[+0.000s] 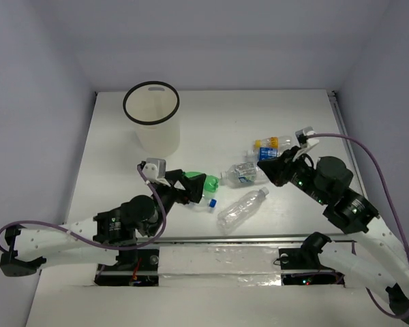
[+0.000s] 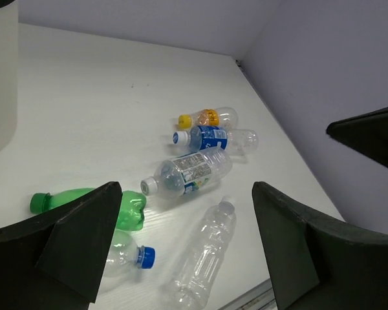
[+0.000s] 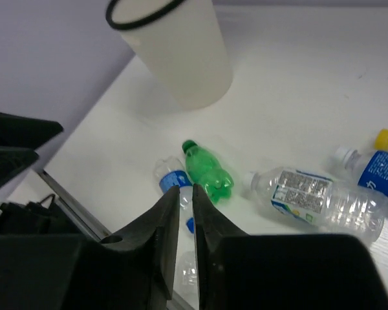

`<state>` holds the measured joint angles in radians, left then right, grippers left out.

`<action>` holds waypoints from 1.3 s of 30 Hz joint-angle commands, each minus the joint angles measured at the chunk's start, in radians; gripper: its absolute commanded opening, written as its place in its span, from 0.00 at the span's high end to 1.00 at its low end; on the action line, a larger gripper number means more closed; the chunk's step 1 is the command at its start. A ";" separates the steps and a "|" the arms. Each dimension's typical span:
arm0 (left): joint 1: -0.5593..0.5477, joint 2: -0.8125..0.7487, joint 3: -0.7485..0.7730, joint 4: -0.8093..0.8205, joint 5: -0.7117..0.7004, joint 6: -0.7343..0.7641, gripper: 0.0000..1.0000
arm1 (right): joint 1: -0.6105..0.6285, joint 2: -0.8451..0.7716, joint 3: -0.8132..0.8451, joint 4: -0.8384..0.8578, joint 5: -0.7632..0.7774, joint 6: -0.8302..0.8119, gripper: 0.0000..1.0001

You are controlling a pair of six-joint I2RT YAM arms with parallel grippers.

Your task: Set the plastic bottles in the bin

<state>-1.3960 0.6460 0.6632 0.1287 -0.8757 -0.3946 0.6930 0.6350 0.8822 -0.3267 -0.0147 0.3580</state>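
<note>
The tall white bin with a black rim stands at the back left. Several plastic bottles lie mid-table: a green one, a blue-capped one, a bare clear one, a white-capped labelled one, a blue-labelled one and an orange-capped one. My left gripper is wide open and empty, over the green bottle and the clear bottle. My right gripper is shut and empty, held above the labelled bottle.
The bin also shows in the left wrist view and the right wrist view. Walls enclose the table on three sides. A metal rail runs along the near edge in front of the arm bases.
</note>
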 commanded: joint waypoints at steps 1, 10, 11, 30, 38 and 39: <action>0.002 0.003 -0.002 0.011 -0.006 0.019 0.20 | -0.003 0.015 -0.012 -0.061 -0.016 0.028 0.85; 0.002 0.263 0.036 0.144 0.148 0.083 0.78 | -0.003 -0.060 -0.011 -0.065 0.245 0.088 0.95; 0.002 0.297 0.048 0.149 0.162 0.082 0.87 | -0.003 -0.064 -0.002 -0.052 0.261 0.087 0.95; 0.043 1.030 0.423 0.154 0.489 0.218 0.21 | -0.003 -0.126 -0.040 0.020 0.371 0.067 0.28; 0.107 1.141 0.460 0.169 0.566 0.206 0.22 | -0.003 -0.143 -0.028 0.015 0.363 0.047 0.25; 0.107 1.170 0.475 0.158 0.561 0.209 0.23 | -0.003 -0.141 -0.029 0.017 0.358 0.047 0.26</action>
<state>-1.2922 1.7966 1.0679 0.2699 -0.3401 -0.1951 0.6930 0.4980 0.8425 -0.3653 0.3370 0.4232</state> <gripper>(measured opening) 0.777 0.744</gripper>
